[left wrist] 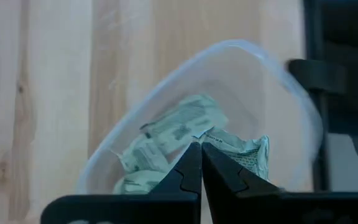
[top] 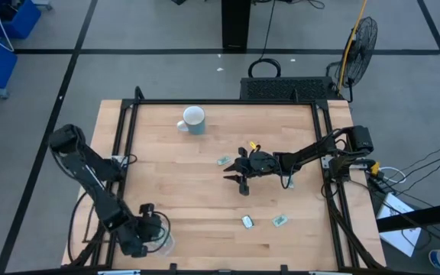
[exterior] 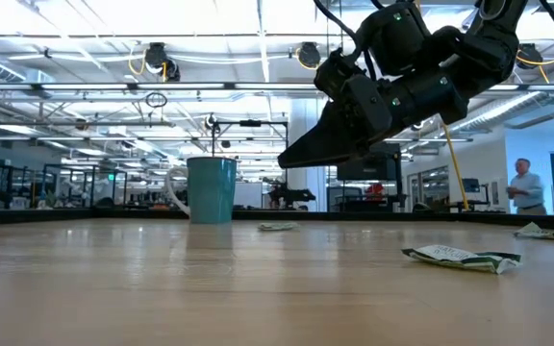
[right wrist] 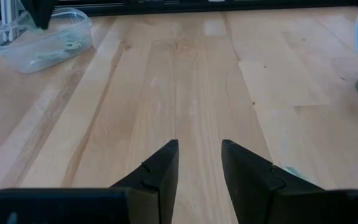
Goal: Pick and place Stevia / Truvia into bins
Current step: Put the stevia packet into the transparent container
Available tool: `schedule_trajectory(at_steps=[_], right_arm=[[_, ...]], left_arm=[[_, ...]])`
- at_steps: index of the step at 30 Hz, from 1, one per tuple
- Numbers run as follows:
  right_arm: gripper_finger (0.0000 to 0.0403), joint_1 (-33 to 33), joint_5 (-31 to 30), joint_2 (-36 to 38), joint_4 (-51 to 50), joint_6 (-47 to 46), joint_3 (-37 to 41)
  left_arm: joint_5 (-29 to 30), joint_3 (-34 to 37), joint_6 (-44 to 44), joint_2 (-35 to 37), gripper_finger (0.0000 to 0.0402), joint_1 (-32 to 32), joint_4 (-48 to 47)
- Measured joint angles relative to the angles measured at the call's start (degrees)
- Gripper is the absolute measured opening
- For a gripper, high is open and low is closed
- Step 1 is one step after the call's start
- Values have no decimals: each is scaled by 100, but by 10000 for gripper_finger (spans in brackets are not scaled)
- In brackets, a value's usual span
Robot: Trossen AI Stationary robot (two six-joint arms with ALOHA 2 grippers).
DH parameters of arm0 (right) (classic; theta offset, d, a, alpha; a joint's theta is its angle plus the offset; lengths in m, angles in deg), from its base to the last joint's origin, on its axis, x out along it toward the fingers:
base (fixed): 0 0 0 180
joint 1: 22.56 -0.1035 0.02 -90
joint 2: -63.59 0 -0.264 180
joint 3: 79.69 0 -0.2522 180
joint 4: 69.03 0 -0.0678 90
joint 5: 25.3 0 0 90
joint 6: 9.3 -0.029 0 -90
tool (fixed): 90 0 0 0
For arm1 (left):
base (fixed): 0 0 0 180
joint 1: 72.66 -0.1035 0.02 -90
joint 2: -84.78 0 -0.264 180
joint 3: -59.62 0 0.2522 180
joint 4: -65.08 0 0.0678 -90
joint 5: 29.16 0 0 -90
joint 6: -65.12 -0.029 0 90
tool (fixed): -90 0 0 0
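The clear plastic bin [left wrist: 291, 106] stands at the table's near left corner [top: 163, 243] with several pale green Stevia packets [left wrist: 179, 127] lying in it. My left gripper [left wrist: 201, 148] hangs shut just above them, pointing steeply down into the bin. More packets lie flat on the wood: one mid-table [top: 225, 161] and two toward the near right [top: 247, 221] [top: 279, 221]. My right gripper [top: 239, 182] hovers open over the table's middle, clear of the wood [exterior: 291, 154], with nothing between its fingers [right wrist: 199, 152]. My left gripper has its shut fingertips right over a crumpled packet [left wrist: 244, 152] in the bin. The fingers themselves hide the spot where they would meet it, so I cannot tell whether they touch or hold it.
A white and pale blue mug [top: 193, 120] stands upright at the far side of the table. The black frame rail [left wrist: 340, 93] runs close beside the bin. Bare wood lies between the right gripper and the bin [right wrist: 39, 40].
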Motion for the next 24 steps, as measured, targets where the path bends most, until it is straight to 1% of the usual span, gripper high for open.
schedule_trajectory(at_steps=[7,14,18,21,24], right_arm=[[116,2,0,0,9,-1,0],[116,1,0,0,13,-1,0],[116,1,0,154,-74,-27,0],[116,-23,0,518,-377,-25,-4],[116,-109,-2,1011,-995,76,-4]], left_arm=[[33,-2,245,-248,45,-168,-33],[-178,-2,141,-161,50,-320,-2],[-275,-2,-4,149,40,-456,154],[-250,-4,-161,550,30,-603,282],[59,-4,-480,1012,18,-768,284]])
